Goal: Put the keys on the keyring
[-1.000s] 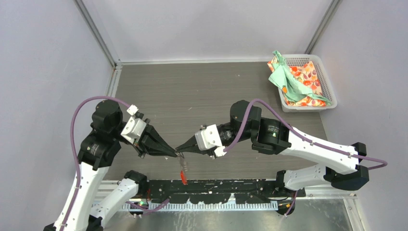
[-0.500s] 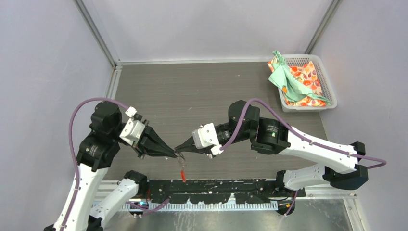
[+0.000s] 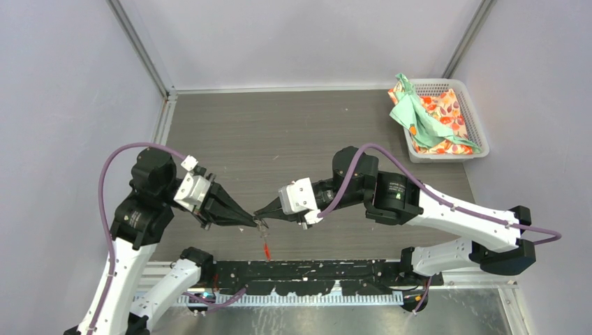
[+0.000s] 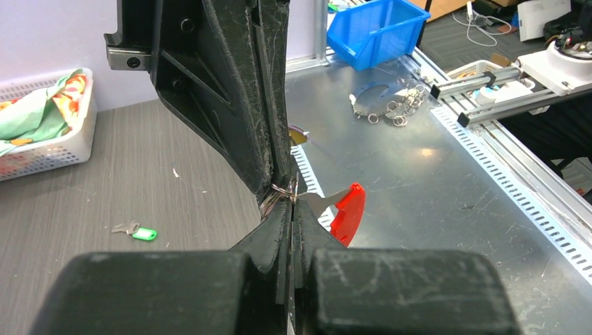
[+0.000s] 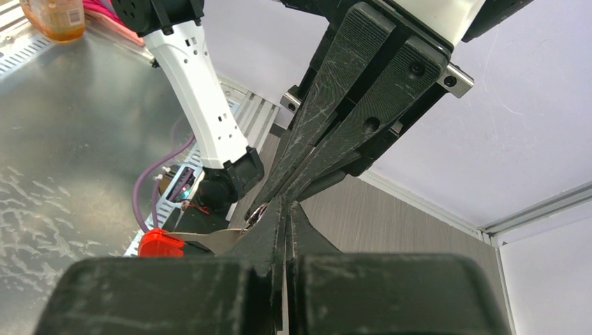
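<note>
The keyring (image 4: 349, 211) has a red tab and silver metal. The key (image 4: 137, 231) has a bright green tag. The table (image 3: 279, 132) is grey-brown with thin wood lines. The basket (image 3: 454, 155) is white. In it are a mint green cloth (image 3: 408, 112) and a flower cloth (image 3: 447, 108) with orange blooms. The cable (image 3: 102, 188) is purple. The bin (image 4: 377, 28) is blue.

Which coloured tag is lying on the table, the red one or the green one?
The green tag, on a key lying loose on the grey table. The red tab hangs in the air from the held keyring.
</note>
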Available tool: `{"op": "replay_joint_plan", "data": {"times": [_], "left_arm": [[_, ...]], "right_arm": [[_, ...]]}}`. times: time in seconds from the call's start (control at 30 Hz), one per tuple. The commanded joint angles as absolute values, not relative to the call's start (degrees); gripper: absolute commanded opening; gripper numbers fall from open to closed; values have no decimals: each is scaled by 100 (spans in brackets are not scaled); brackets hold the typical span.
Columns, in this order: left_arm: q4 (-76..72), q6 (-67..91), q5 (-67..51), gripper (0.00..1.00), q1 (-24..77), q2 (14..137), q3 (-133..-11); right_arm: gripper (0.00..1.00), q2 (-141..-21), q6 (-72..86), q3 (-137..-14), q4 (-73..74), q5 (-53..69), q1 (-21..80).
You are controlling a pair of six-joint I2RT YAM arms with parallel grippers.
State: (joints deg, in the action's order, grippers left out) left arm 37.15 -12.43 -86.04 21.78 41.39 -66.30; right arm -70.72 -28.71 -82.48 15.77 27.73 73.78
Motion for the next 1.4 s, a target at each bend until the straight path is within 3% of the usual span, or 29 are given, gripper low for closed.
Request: {"op": "replay_joint_plan", "data": {"times": [0.0,0.13,0.23,0.63,0.9,1.1,1.37], "left_arm": [[3708,-1251,-8802,0,2206,4066,-6762],[3402,-1110,-8614,0,2206,3993,-6577],[3043,-820,-8358,0,2206,3952,-6515],[2334,-119,-7808,0,2206,3666,-6162],[1820,378,-7236,0,2206,3546,-6015],[1675,551,-6455,0,2206,3446,-5914],[1624,441,-6131,0,2206,3354,-5805]], "right_arm": [[5,-6977,-2839,-8327,1404,2528,7330],[27,-6961,-2699,-8319,1427,2518,7330],[34,-6945,-2671,-8344,1508,2415,7323],[49,-7056,-2391,-9305,2625,1508,7330],[55,-7053,-2209,-9871,3390,433,7316],[56,-7235,-1770,-10462,4204,714,7321],[47,-7828,-1308,-11142,4950,1201,7321]]}}
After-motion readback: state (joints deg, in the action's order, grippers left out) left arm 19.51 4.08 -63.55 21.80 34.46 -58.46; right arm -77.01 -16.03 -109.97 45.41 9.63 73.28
